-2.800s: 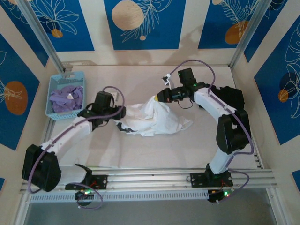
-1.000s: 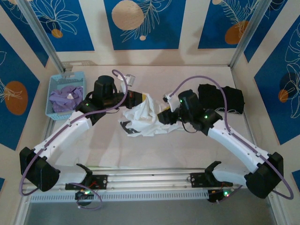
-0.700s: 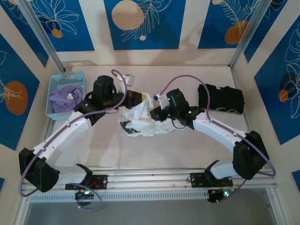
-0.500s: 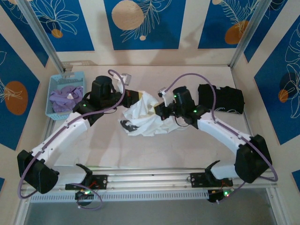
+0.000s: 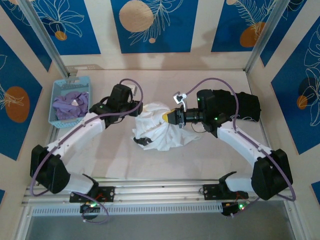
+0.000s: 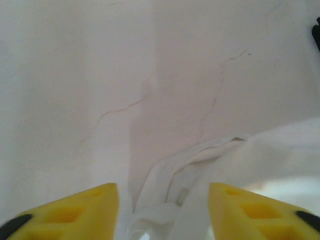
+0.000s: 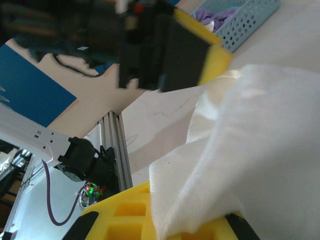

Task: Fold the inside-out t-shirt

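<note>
Two tools meet at the white t-shirt (image 5: pixel 160 131), bunched mid-way on the tabletop (image 5: pixel 200 155): R tool (image 5: pixel 169 117) pinching a fold, L tool (image 6: pixel 162 192) spread w/ cloth btwn its fingers, blue basket (image 5: pixel 71 80) far L & black garment (image 5: pixel 247 105) far R.

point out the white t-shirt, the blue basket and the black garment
white t-shirt (image 5: pixel 161 131), top external view, middle of the bunched cloth
blue basket (image 5: pixel 73 80), top external view, far rim
black garment (image 5: pixel 248 106), top external view, its right end

Left fingers (image 6: pixel 75 214) apart — right fingers (image 7: pixel 131 220) clamped
</note>
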You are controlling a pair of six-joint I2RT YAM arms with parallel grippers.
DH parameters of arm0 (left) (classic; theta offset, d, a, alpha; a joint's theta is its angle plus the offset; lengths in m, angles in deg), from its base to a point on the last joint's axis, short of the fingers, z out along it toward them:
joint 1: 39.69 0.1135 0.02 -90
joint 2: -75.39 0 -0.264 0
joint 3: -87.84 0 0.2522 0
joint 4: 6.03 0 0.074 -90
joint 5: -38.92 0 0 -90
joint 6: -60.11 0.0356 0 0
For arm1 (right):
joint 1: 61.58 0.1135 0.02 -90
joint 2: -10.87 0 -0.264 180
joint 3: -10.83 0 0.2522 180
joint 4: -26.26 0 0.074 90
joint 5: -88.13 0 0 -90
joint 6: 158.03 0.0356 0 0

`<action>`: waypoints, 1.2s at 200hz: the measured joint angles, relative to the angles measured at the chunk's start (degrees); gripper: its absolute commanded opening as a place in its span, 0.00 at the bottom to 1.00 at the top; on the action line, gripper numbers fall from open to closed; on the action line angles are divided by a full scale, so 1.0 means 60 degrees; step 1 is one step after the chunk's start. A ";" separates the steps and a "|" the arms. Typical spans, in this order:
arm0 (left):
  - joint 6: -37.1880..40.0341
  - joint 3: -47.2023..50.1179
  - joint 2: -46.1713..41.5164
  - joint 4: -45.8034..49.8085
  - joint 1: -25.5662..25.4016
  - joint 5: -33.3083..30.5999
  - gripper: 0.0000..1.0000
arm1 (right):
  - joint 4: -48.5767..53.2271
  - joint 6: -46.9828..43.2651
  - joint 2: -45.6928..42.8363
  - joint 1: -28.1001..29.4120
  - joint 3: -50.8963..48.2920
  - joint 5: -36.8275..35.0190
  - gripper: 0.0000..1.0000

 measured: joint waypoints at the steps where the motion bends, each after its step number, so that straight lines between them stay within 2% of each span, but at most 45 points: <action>1: -0.0007 0.0022 -0.0022 0.0000 -0.0015 -0.0011 0.58 | 0.0000 0.0029 0.0022 -0.0011 0.0007 -0.0004 0.00; 17: -0.0022 0.0477 -0.0743 0.0029 -0.0452 0.0098 0.64 | 0.0022 0.0270 0.0226 -0.0055 0.0080 -0.0011 0.00; 42: -0.0372 0.0965 -0.1530 -0.0302 -0.0991 0.1126 0.66 | 0.0058 0.0423 0.0280 -0.0066 0.0124 -0.0015 0.00; 74: -0.0718 0.0994 -0.0714 -0.1038 -0.1169 0.2080 0.62 | 0.0102 0.0481 0.0284 -0.0066 0.0157 -0.0007 0.00; 104: -0.0758 0.0721 0.0619 -0.1300 -0.1166 0.2601 0.42 | 0.0248 0.0430 0.0237 -0.0146 0.0157 -0.0015 0.00; 131: -0.0769 0.0561 0.1056 -0.1679 -0.1071 0.3351 0.00 | 0.0379 0.0401 -0.0186 -0.0488 0.0095 -0.0018 0.00; 158: -0.1016 0.0634 0.0780 -0.2262 -0.0495 0.4503 0.00 | 0.0681 0.0244 -0.0772 -0.0845 0.0029 -0.0135 0.00; 185: -0.1701 0.1260 -0.0616 -0.3249 0.0568 0.5734 0.00 | 0.1020 -0.0153 -0.1195 -0.0954 -0.0029 -0.0393 0.02; 209: -0.2586 0.1373 -0.1730 -0.4277 0.1096 0.6914 0.00 | 0.1213 -0.0590 -0.1337 -0.0605 -0.0033 -0.0940 0.04; 240: -0.3832 0.1461 -0.2233 -0.5592 0.1202 0.8189 0.00 | 0.1534 -0.0750 -0.1155 0.0015 0.0131 -0.1978 0.09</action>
